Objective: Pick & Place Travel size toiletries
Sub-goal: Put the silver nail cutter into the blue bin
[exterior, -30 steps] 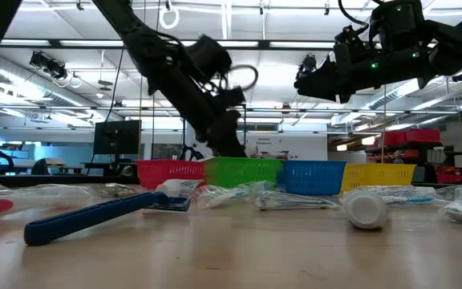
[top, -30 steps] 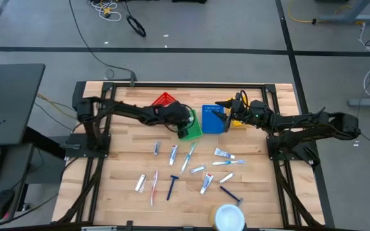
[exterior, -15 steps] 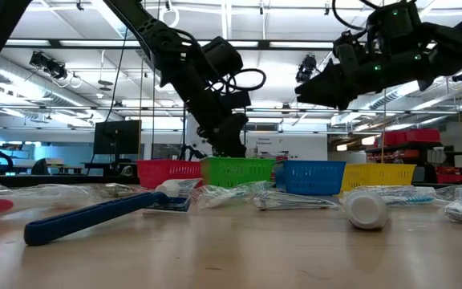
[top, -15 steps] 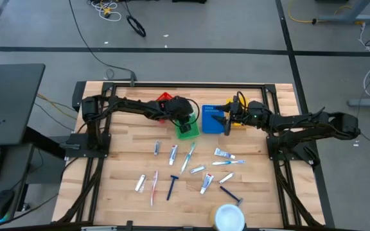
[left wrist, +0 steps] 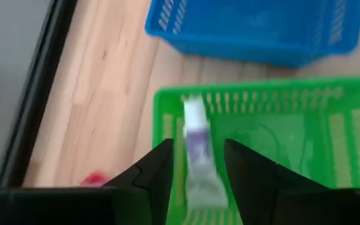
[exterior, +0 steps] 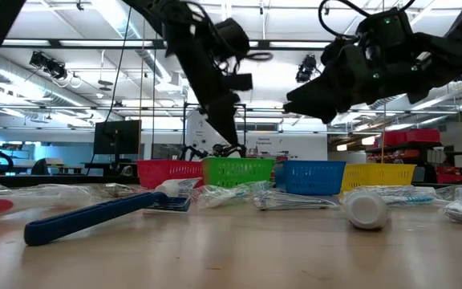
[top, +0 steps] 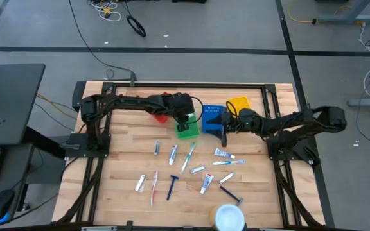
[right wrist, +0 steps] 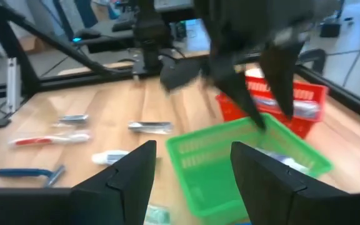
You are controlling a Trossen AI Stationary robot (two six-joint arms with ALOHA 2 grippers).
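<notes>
Left tool [top: 184,119] hangs over the green basket [top: 187,130] at upper centre, fingers parted and empty — a white tube [left wrist: 197,153] lies inside the basket below it. Right tool [top: 226,124], spread wide, hovers by the blue basket [top: 213,119]. More toiletries [top: 186,165] wait mid-counter. Best lift straight up — clear the rim before swinging away.

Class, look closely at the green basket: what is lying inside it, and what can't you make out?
Inside the green basket lies one small white tube with a purple mark, below the open left claw. The claw's fingers cover the basket's near edge, so anything there is hidden.
</notes>
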